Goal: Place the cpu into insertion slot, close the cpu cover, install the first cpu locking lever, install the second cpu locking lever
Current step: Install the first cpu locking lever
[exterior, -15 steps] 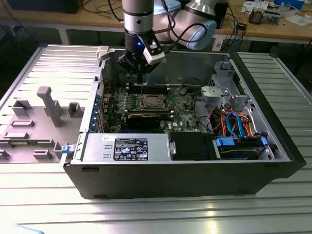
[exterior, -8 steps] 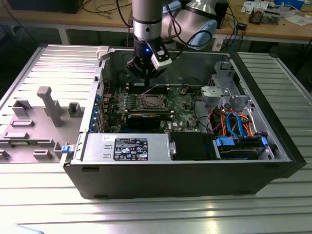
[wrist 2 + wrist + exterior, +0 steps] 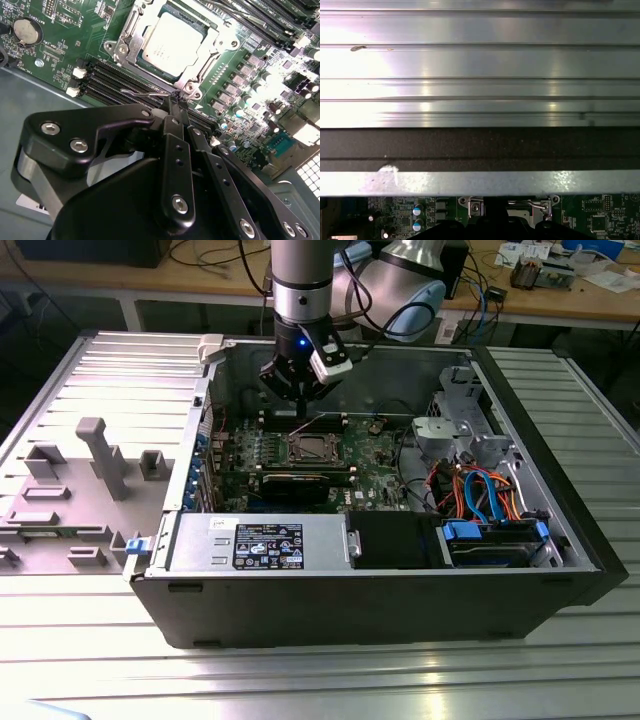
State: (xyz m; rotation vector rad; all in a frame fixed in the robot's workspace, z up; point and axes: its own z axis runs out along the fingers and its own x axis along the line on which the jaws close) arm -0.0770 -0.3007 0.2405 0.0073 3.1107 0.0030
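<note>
The cpu (image 3: 172, 42) was a flat square chip with a pale silver-grey top, and it sat in the slot (image 3: 134, 56) on the green board (image 3: 65, 60) inside the open case (image 3: 400, 610). The cover (image 3: 200, 67), a thin silvery frame with a cut-out centre, lay closed flat around the chip, so the metal top showed through the opening. In the exterior view the slot (image 3: 313, 448) sat near the middle of the board, with the arm (image 3: 305, 280) coming down just behind it.

The end effector (image 3: 175, 102) had its black fingers (image 3: 174, 107) pressed together on a thin wire lever (image 3: 145, 93) at the corner of the cover, just beside a row of dark memory slots (image 3: 107, 80). The lever stuck up at an angle away from the cover's edge, over the memory slots. The case rested on a ribbed metal surface (image 3: 330, 685).
</note>
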